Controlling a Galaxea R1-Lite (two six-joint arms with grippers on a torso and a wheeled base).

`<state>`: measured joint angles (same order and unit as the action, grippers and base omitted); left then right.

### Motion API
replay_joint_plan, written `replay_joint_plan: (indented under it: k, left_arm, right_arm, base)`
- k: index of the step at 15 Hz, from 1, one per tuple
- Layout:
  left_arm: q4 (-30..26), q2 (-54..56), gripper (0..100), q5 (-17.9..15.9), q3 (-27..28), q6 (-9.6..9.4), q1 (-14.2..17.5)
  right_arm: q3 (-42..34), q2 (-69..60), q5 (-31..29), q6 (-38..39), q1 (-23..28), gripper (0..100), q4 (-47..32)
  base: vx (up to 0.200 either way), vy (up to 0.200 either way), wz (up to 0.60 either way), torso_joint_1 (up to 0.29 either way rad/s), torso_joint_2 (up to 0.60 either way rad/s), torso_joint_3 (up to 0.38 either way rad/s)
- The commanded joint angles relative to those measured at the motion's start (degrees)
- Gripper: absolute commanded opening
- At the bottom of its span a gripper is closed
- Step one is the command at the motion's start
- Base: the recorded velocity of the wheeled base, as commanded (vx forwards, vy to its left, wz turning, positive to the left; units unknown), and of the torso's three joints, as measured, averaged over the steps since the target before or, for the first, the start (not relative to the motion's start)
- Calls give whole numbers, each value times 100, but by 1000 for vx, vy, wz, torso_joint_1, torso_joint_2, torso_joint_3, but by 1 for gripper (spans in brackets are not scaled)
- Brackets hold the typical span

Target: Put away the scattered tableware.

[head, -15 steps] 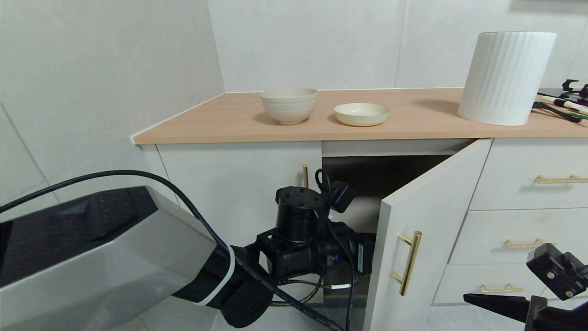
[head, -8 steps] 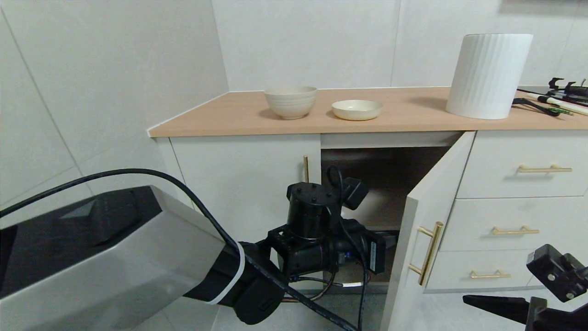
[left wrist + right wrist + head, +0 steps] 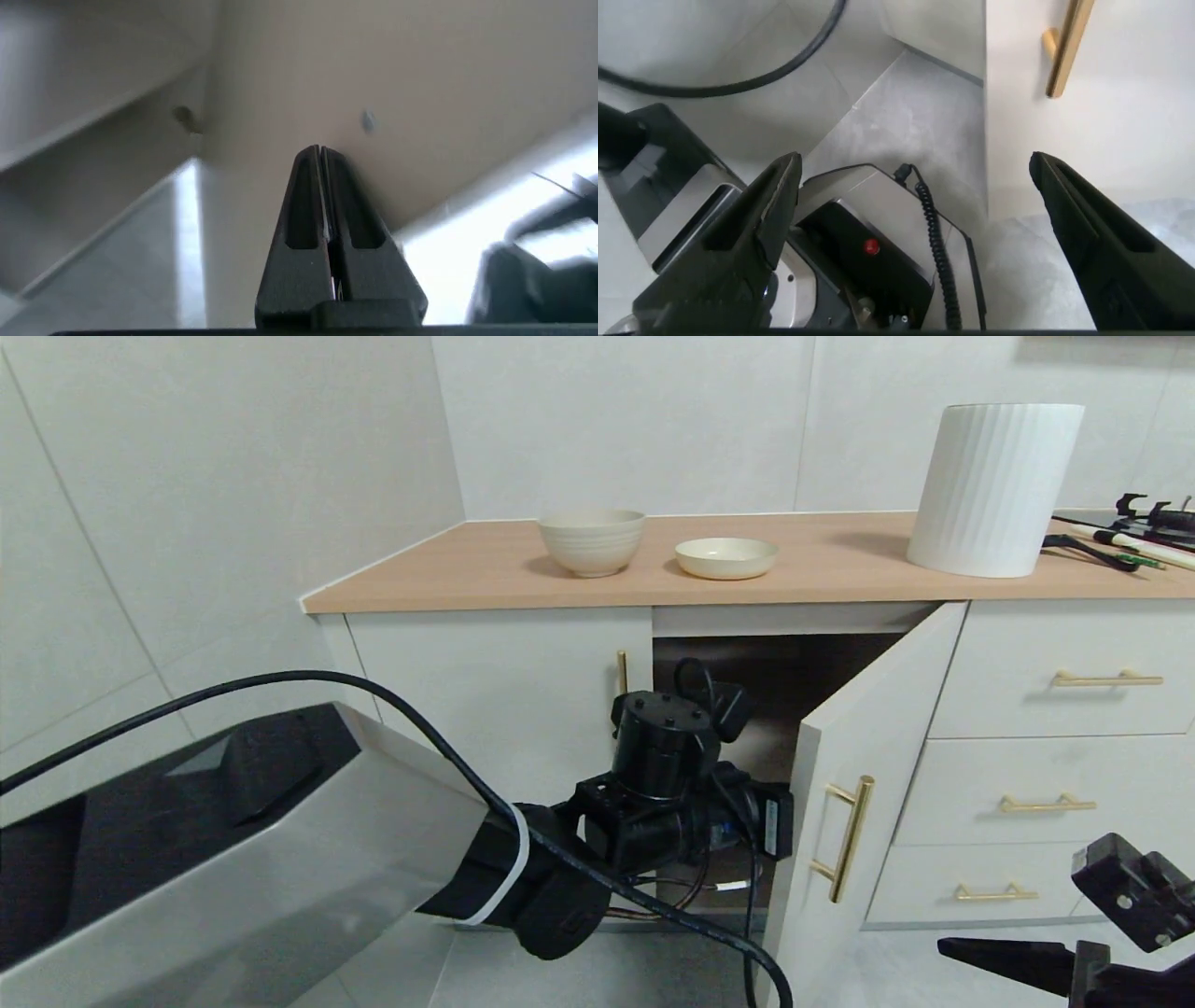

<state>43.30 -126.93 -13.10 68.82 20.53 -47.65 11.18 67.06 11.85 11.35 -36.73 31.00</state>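
A cream ribbed bowl [image 3: 590,541] and a shallow cream dish [image 3: 726,558] stand side by side on the wooden countertop [image 3: 448,581]. Below them a cabinet door [image 3: 873,775] with a brass handle [image 3: 845,840] hangs partly open. My left arm's wrist [image 3: 672,784] is in the cabinet opening, just behind the door's free edge. In the left wrist view, the left gripper [image 3: 320,154] is nearly shut, its tips right at the door's pale inner face. The right gripper [image 3: 915,252] hangs open and low near the floor, to the right of the door, holding nothing.
A tall white ribbed container [image 3: 994,490] stands on the countertop to the right, with several dark utensils [image 3: 1120,537] behind it. Drawers with brass handles [image 3: 1106,679] fill the cabinet front on the right. A tiled wall closes off the left side.
The head camera pulled back over the first half second. Since then the left wrist has moved up and right, deeper into the opening, and the door's free edge has shifted left.
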Motion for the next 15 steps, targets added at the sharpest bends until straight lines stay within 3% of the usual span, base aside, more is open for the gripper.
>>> replay_joint_plan:
  k: [1,4,5,7,8,12,15]
  left_arm:
    - [3,19,0,54,106,4,-218]
    - [20,590,0,-25,-193,4,-939]
    - [38,907,0,-245,-457,-5,-1202]
    - [38,1012,0,-254,-536,-49,-1176]
    - [38,1065,0,-219,-597,-31,-851]
    - [-6,1364,0,-192,-896,13,-148]
    - [12,2287,0,80,-1802,13,459]
  right_arm:
    - [7,-229,10,-1,-238,100,-138]
    - [332,-1389,274,25,-1179,100,-1325]
    - [578,-1828,722,25,-1214,100,-2019]
    - [833,-2013,1021,16,-1020,100,-2467]
    - [868,-2021,1012,16,-976,100,-2467]
    - [912,-2004,977,16,-959,100,-2476]
    - [1053,-1749,951,25,-915,100,-2485]
  base:
    - [0,0,0,0,0,0]
    - [0,0,0,0,0,0]
    - [0,0,0,0,0,0]
    - [0,0,0,0,0,0]
    - [0,0,0,0,0,0]
    - [0,0,0,0,0,0]
    - [0,0,0,0,0,0]
